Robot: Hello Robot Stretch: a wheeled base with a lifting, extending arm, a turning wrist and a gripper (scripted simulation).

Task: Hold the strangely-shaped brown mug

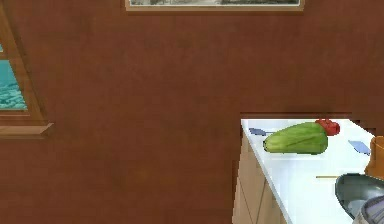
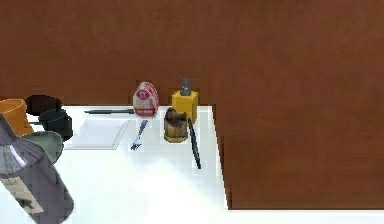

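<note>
Closest to the camera in the arm side view is a dark glass bottle (image 2: pixel 35 178) at the white counter's (image 2: pixel 150 190) near left corner. The brown mug (image 2: pixel 176 127), small and kinda lumpy with dark stripes, sits near the counter's far right corner, a bit in from the right edge. Right behind it, looks like touching, is a yellow soap dispenser (image 2: pixel 184 100) with a pump on top. A dark knife (image 2: pixel 194 149) lies just beside the mug along the right edge, and a fork (image 2: pixel 138 135) lies on the mug's other side. Behind the fork, near the back edge, stands an egg-shaped thing with a red pattern (image 2: pixel 146 98). Further left there's a flat white tray (image 2: pixel 98 132) with a thin dark utensil (image 2: pixel 105 111) at its far side, then a dark cup (image 2: pixel 55 123) and an orange cup (image 2: pixel 12 113) at the left edge. In the forward view the counter's far end has a green vegetable (image 1: pixel 296 139) with a tomato (image 1: pixel 327 126) touching it, and a dark pan (image 1: pixel 360 195) at the near right. The brown wall there has a window (image 1: pixel 12 85) on the left. As for the gripper, can't tell its state or whether it has anything.
</note>
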